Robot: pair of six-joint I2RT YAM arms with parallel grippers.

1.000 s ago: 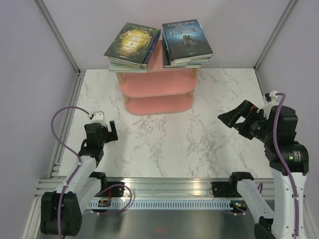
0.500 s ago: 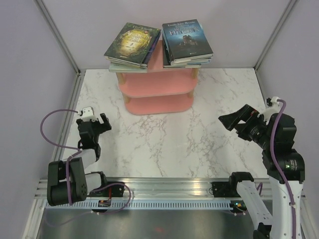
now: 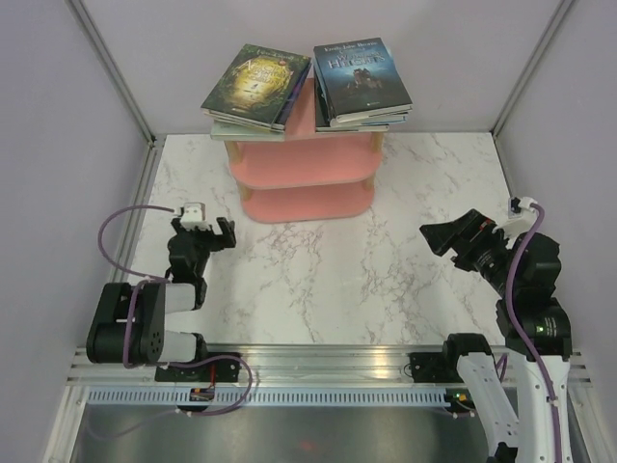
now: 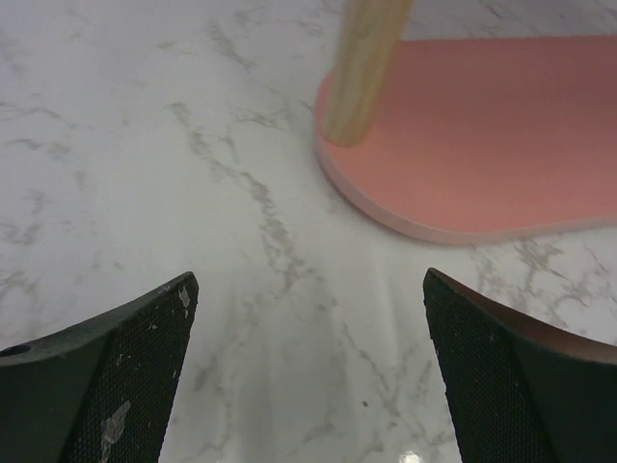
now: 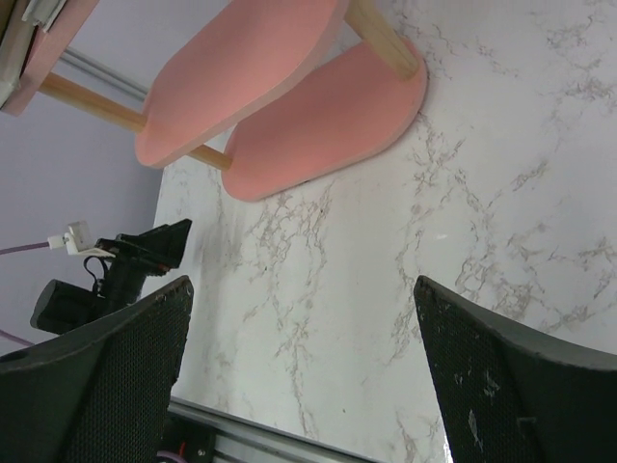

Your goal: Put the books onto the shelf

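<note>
the shelf [image 3: 304, 183] stands at the upper centre of the top view, at the far edge of the marble table [image 3: 386, 280]. the books [image 3: 366, 72] lie flat on its top board in two stacks side by side. the left stack [image 3: 253, 92], turned a little, shows a green-gold cover on top, and the right stack [image 3: 359, 101] shows a dark blue one; both overhang the board. the left gripper [image 3: 206, 233] sits at the left middle of that view, close above the table, pointing toward the shelf and well apart from it. in its wrist view its fingers [image 4: 116, 376] stand wide apart at the lower corners with only marble showing between them, and the shelf's bottom board and one wooden post [image 4: 362, 68] fill the upper right. the right gripper [image 3: 455, 231] is at the right middle of the top view, higher over the table and turned toward the shelf; it is spread wide too and holds nothing. its wrist view shows the shelf tilted across the upper left, with the left arm [image 5: 116, 270] at the lower left.
</note>
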